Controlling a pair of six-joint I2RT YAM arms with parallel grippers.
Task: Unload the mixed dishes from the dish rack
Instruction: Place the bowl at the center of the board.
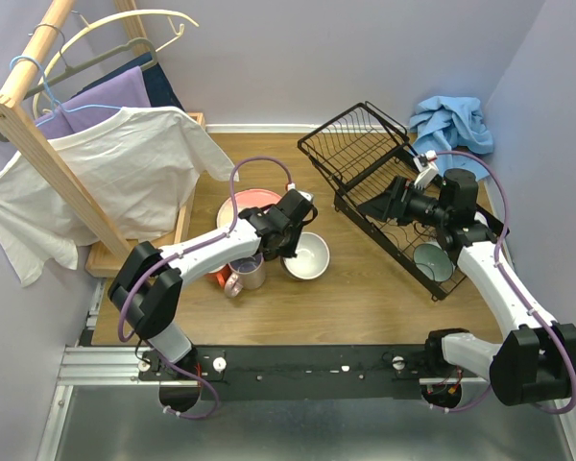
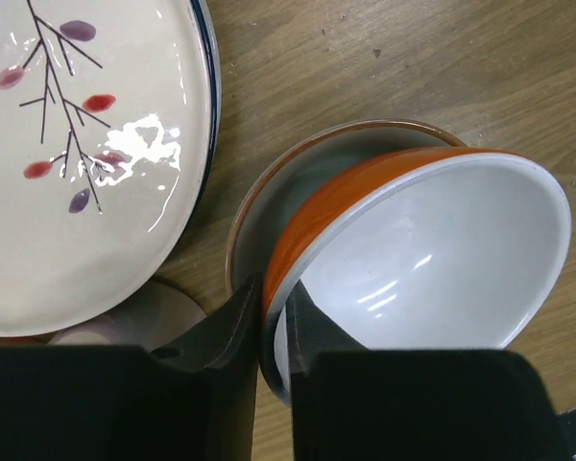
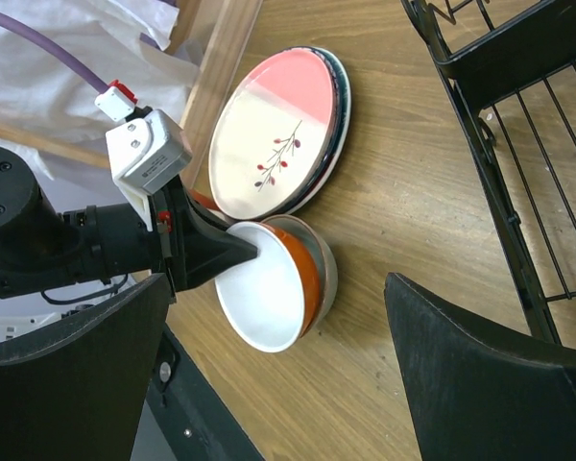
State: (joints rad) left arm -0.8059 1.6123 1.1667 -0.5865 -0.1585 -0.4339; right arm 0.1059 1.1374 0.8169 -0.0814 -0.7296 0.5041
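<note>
Grip on the left: left end effector [image 2: 274, 307] is pinched onto the rim of the orange bowl [image 2: 432, 250], one finger on the orange outer wall and the other on the white inside. The bowl tilts, its open side turned up toward the end effector. It sits partly inside a second bowl [image 2: 298, 182], grey-green with a brown rim, which lies flat on the desk [image 1: 365, 307] directly under the fingertips.

Just to the left of the left end effector lies the pink-and-cream plate [image 2: 86, 163] with its leaf sprig. It is stacked on a dark-rimmed plate [image 3: 341, 86]. A pink-handled mug [image 1: 248, 274] stands on the near side, beside the wrist.

Right end effector [image 1: 389, 202] hangs over the dish rack [image 1: 355, 134], fingers spread wide with nothing between them. Its wrist camera looks across at the orange bowl and the stacked plates.

A pale-green bowl [image 1: 432, 261] sits in the near end of the rack, on the near side of the right end effector and beside its forearm. The rack's far basket section looks bare. A blue cloth [image 1: 451, 125] lies bunched just beyond the rack.
</note>
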